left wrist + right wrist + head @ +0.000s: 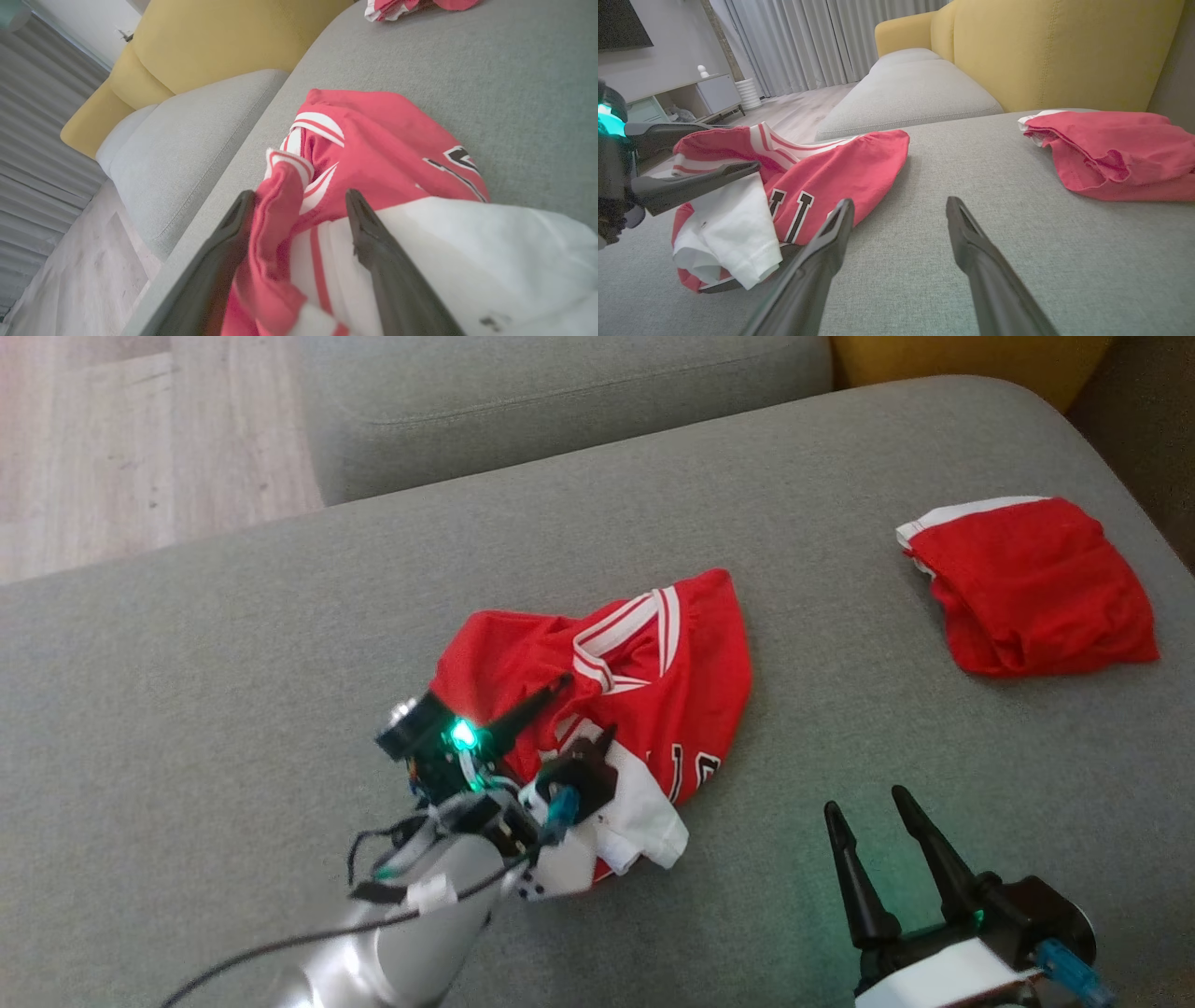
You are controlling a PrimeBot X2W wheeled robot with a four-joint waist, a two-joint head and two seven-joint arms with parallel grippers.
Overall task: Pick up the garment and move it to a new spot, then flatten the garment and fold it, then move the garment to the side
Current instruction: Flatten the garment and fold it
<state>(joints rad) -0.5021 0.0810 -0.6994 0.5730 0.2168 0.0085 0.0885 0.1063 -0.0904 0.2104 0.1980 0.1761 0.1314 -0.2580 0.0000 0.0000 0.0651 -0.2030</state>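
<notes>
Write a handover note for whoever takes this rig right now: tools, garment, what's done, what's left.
Left tool: open, straddling a raised fold of the red jersey; no grip yet.
Right tool: open, empty, over the grey cushion to the jersey's right.
Jersey: crumpled mid-cushion, white sleeve at its near end. A second red garment lies apart at far right.
Done: nothing yet.
Left: close on the fold, lift, relocate, flatten, fold, move aside.
</notes>
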